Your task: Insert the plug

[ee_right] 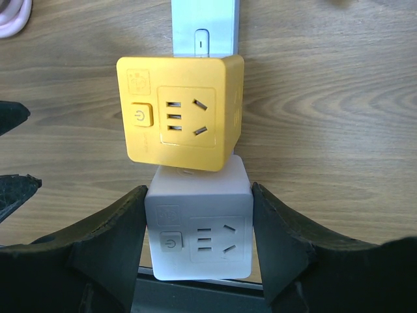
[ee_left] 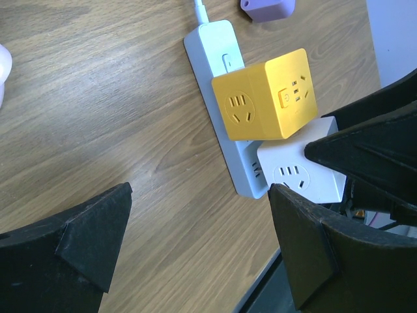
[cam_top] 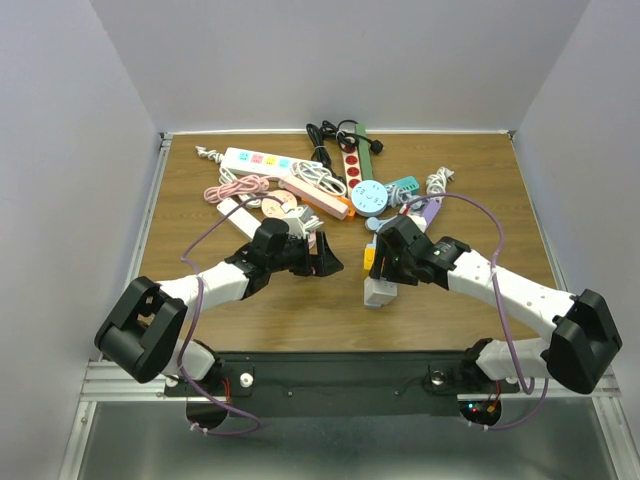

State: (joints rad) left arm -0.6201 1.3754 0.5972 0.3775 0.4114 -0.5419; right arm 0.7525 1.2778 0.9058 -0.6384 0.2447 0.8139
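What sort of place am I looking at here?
Probably a robotics lab test cell: plain white walls boxing in a wooden table, two robot arms bolted to its near edge, and a heap of power strips.

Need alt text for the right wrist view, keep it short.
The right arm's two black fingers clamp the sides of a white plastic cube socket adapter at the near end of a pale blue plastic power strip. A yellow plastic cube socket adapter sits right beyond it on the same strip, which lies on a wooden table.
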